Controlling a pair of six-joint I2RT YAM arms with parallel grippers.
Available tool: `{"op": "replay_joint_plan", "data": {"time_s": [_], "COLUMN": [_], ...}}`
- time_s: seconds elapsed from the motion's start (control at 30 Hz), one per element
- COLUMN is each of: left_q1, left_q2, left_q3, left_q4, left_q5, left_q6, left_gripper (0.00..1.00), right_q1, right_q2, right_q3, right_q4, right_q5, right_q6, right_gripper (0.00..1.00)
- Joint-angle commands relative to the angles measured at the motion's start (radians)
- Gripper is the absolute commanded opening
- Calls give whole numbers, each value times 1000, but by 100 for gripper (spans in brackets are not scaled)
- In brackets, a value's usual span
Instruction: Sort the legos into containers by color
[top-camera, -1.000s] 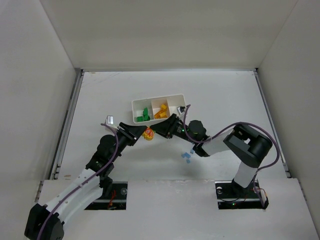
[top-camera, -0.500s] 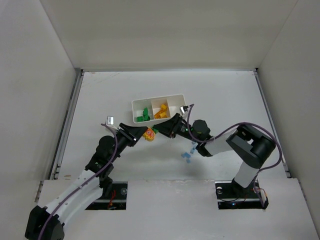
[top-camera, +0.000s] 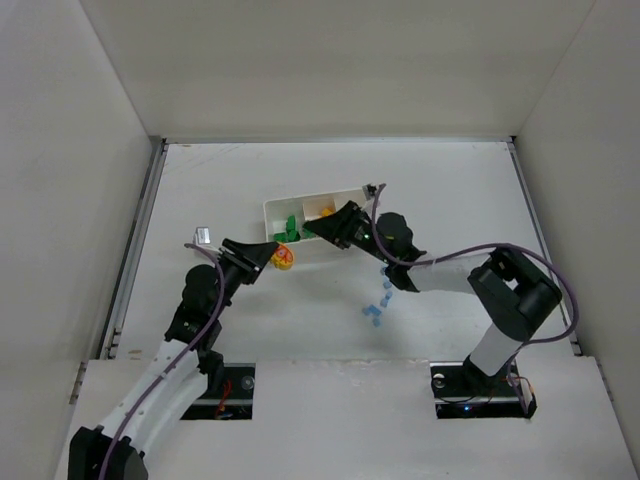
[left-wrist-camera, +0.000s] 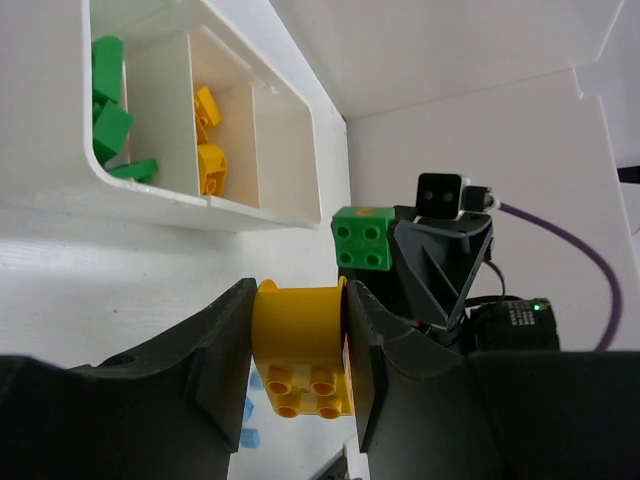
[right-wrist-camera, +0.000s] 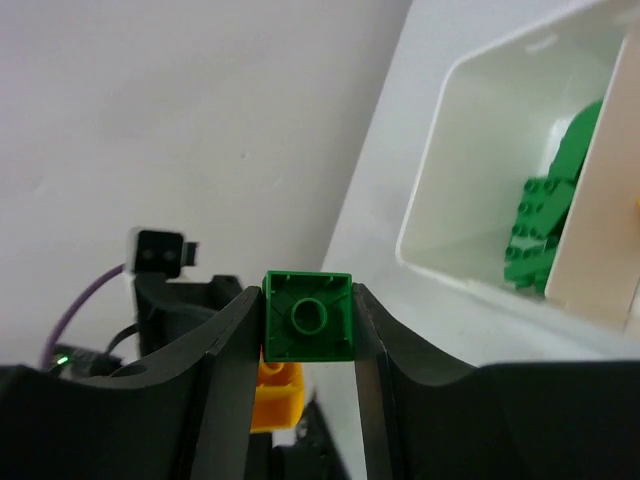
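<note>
The white three-compartment tray (top-camera: 272, 207) holds green bricks (left-wrist-camera: 110, 125) in its left compartment and yellow-orange bricks (left-wrist-camera: 210, 165) in the middle one. My left gripper (left-wrist-camera: 298, 335) is shut on a yellow brick with a red side (left-wrist-camera: 297, 345), held in front of the tray (top-camera: 283, 258). My right gripper (right-wrist-camera: 308, 320) is shut on a small green brick (right-wrist-camera: 308, 316), held at the tray's near rim (top-camera: 312, 232). Several pale blue bricks (top-camera: 378, 303) lie on the table.
White walls enclose the table on three sides. The tray's right compartment (left-wrist-camera: 285, 150) looks empty. The two grippers are a short gap apart just in front of the tray.
The grippers have pulled apart: my left one moved left with the yellow brick, my right one moved up toward the tray carrying the green brick.
</note>
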Motion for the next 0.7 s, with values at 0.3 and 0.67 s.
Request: {"op": "replay_joint_plan", "data": {"time_s": [0.3,0.67], "left_q1": [79,63], "left_q2": [30,119], "left_q3": [120,167], "left_q4": [-8,9], "left_q5": [12,-46], "left_q6": [115,178], "left_gripper": [10,10], "right_q1": [71,57], "right_q2": [129,3], "right_q3": [407,311], "right_q4": [-466,-443], "right_q5": [222,272], "right_q6": [-325,-348], "right_gripper": [60,68]}}
